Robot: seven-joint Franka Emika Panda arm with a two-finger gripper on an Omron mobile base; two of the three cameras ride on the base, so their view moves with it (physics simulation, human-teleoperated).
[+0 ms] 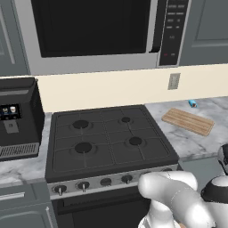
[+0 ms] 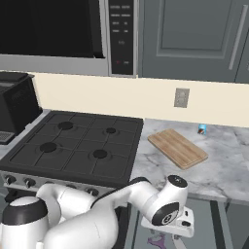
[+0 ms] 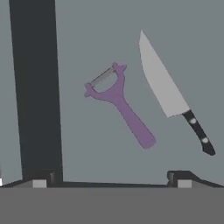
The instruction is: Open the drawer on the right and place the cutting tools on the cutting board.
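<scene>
Drawer (image 3: 109, 39) open: peeler (image 3: 119, 103) beside knife (image 3: 168, 89). My gripper (image 3: 111, 178) hovers above, jaws spread for picking; cutting board (image 2: 177, 148) awaits.

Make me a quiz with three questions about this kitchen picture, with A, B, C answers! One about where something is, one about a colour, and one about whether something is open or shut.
1. Where does the cutting board lie?
A. on the stove burners
B. on the marble counter to the right of the stove
C. inside the drawer

2. What colour is the peeler in the drawer?
A. purple
B. green
C. yellow

3. How is the robot's tool right now?
A. shut on the knife
B. shut on the peeler
C. open, holding nothing

Answers:
1 B: the board rests on the counter beside the stove.
2 A: the hand view shows a purple peeler next to the knife.
3 C: its fingertips stand wide apart above both utensils.
</scene>
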